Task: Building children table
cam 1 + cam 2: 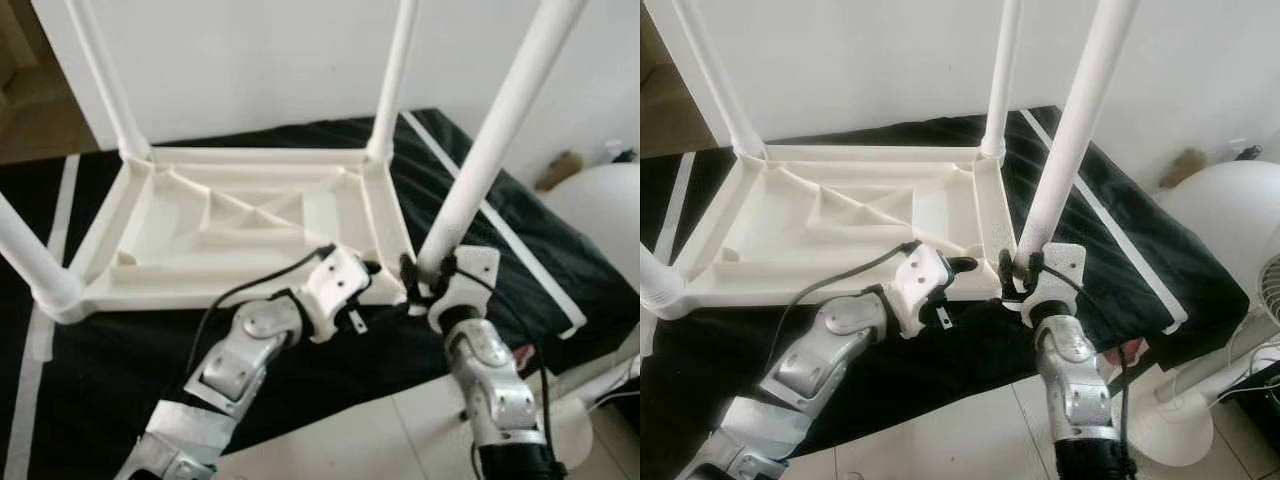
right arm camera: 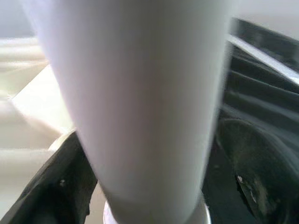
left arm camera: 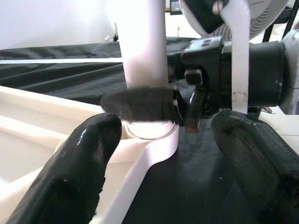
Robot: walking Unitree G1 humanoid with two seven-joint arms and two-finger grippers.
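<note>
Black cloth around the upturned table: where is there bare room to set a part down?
Bare black cloth lies along the near edge, beside the left arm, and right of the white tape stripe. The near right corner is crowded: the right tool grips the table leg and the left tool straddles the table frame.

Right arm: silver, rises from 6 o'clock, forearm near upright. Right end effector: black fingers closed around the base of a white leg, one on each side.

Left arm: silver, enters from 7 o'clock, angled toward 2 o'clock, wrist bent. Left end effector: fingers spread apart, at the same leg's socket.
</note>
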